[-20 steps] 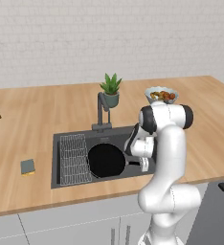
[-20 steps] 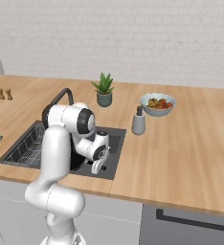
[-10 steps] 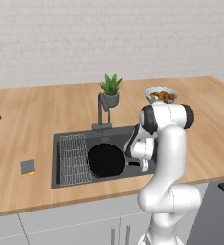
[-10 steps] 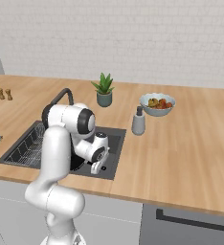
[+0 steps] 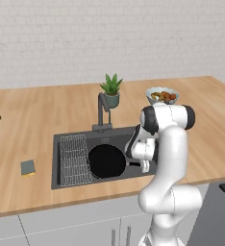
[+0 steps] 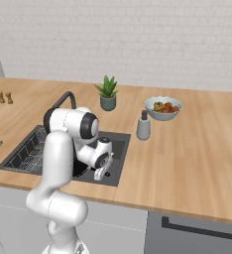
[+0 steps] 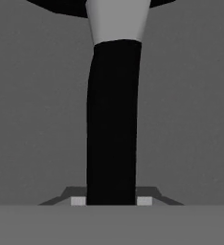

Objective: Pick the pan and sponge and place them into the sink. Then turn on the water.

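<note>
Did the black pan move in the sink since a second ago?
No. The pan sits in the same spot in the sink, right beside the wire rack, as before.

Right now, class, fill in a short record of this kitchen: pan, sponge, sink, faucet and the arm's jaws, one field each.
pan: lying in the sink, right of the wire rack, handle pointing towards the arm
sponge: on the wooden counter, left of the sink, not in it
sink: holds the rack and the pan
faucet: behind the sink, no stream visible
jaws: low over the sink, one tip on each side of the pan's handle; gripping or released cannot be told
</note>
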You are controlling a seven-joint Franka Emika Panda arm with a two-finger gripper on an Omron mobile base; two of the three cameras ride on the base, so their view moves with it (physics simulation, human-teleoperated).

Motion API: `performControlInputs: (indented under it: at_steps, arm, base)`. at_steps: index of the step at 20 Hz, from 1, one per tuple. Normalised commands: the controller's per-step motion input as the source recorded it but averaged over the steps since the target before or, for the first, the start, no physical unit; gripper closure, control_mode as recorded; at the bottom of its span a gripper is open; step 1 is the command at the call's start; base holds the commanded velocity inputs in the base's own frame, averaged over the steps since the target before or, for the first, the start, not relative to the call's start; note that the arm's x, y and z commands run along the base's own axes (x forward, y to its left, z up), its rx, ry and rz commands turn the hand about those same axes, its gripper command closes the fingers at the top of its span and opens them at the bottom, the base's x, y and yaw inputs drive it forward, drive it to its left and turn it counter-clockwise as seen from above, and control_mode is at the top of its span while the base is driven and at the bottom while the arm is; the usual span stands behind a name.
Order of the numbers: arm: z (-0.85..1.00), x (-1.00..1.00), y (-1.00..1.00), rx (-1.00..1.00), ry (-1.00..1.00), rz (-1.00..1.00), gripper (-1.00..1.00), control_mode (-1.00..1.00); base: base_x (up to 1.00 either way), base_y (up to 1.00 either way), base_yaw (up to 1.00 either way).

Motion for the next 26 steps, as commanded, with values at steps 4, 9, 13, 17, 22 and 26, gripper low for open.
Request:
performControlInputs:
  at_steps: [4,9,13,17,22,26]
  arm:
    - [0.0,0.0,0.0,0.0,0.0,0.0,-1.0,-1.0]
    - [0.0,0.0,0.0,0.0,0.0,0.0,-1.0,-1.0]
    - [0.43,-0.03,0.0,0.0,-0.04,-0.01,-1.0,-1.0]
    - [0.94,-0.05,0.06,0.0,-0.08,-0.05,-1.0,-1.0]
    - [0.99,-0.1,0.11,0.0,-0.05,-0.11,-1.0,-1.0]
    - [0.9,-0.15,0.39,-0.01,-0.02,-0.19,-1.0,-1.0]
  base:
    - [0.0,0.0,0.0]
    - [0.0,0.0,0.0]
    - [0.0,0.0,0.0]
    - [0.0,0.0,0.0]
    - [0.0,0.0,0.0]
    - [0.0,0.0,0.0]
